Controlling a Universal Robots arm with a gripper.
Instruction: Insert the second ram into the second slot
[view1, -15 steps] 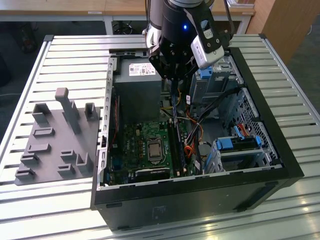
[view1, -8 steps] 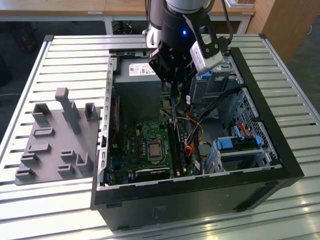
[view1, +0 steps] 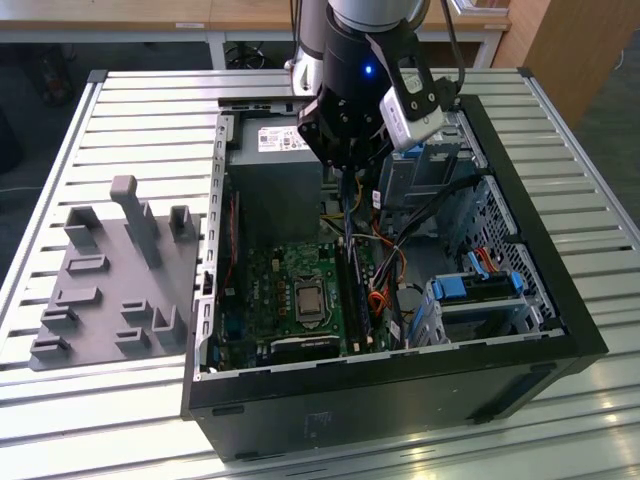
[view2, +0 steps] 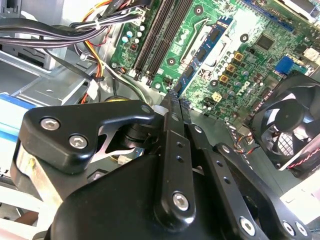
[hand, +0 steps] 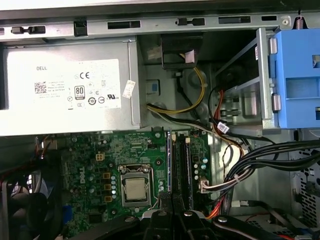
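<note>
In the exterior view the gripper (view1: 345, 172) hangs over the open computer case (view1: 380, 410), above the memory slots (view1: 354, 295) on the green board (view1: 280, 280). In the second wrist view its fingers (view2: 170, 130) are pressed together, and the thin blue edge at the tips seems to be the ram (view2: 175, 93), clamped there. In the first wrist view the slots run straight ahead of the tips, so the ram sits above them, not yet seated.
</note>
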